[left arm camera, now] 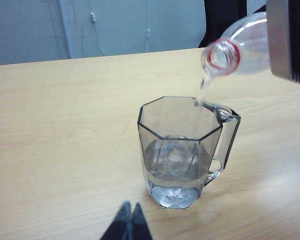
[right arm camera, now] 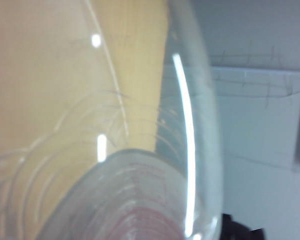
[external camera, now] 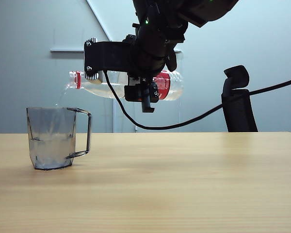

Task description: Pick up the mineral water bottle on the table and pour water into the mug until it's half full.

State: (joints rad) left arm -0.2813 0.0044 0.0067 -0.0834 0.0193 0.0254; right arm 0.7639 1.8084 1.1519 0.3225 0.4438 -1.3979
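R claw (external camera: 145,92) raised, wrist rolled, grips mineral water bottle (external camera: 172,85) sideways, water (left arm camera: 202,97) streaming into mug (external camera: 52,138); L claw (left arm camera: 129,222) closed nr mug.

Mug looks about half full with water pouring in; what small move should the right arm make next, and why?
Probably tip the bottle back upright with the right gripper to stop the stream. Water in the mug appears near halfway. The left gripper sits shut nearby.

We view the worktop (external camera: 184,184) level from the side; the left wrist looks down at the mug (left arm camera: 182,150), shared with the side view; the right wrist presses against the bottle (right arm camera: 140,150).
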